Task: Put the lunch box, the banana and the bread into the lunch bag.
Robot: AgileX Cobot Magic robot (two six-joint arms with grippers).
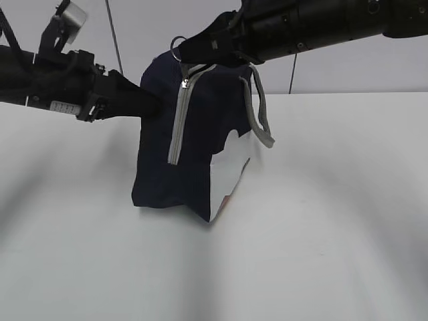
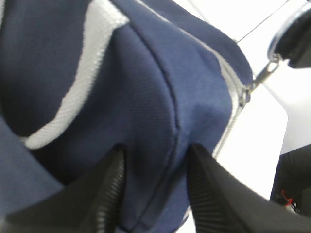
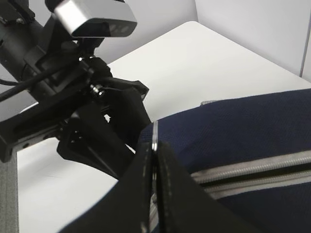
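Navy fabric of the lunch bag (image 1: 174,160) standing upright on the white table (image 1: 321,234), white side panel (image 1: 231,170) turned toward the exterior camera, grey strap handle (image 1: 257,114) drooping just below the right gripper. Right gripper (image 3: 153,160) pressed fully together at the bag's top edge, pinching the metal ring pull (image 1: 176,47) of the grey zipper (image 1: 179,120), whose closed tape hangs down the bag's front directly beneath those jaws. Left gripper (image 2: 155,160) set against the bag's left flank, about half spread, a ridge of navy cloth bulging between its two black ribbed fingers (image 2: 109,189); whether squeezing that fold or only bracketing it, cannot tell. Seen from the left wrist, zipper slider (image 2: 245,94) up and to the right of the fingers, near the ring. No banana, bread or lunch box visible in any view
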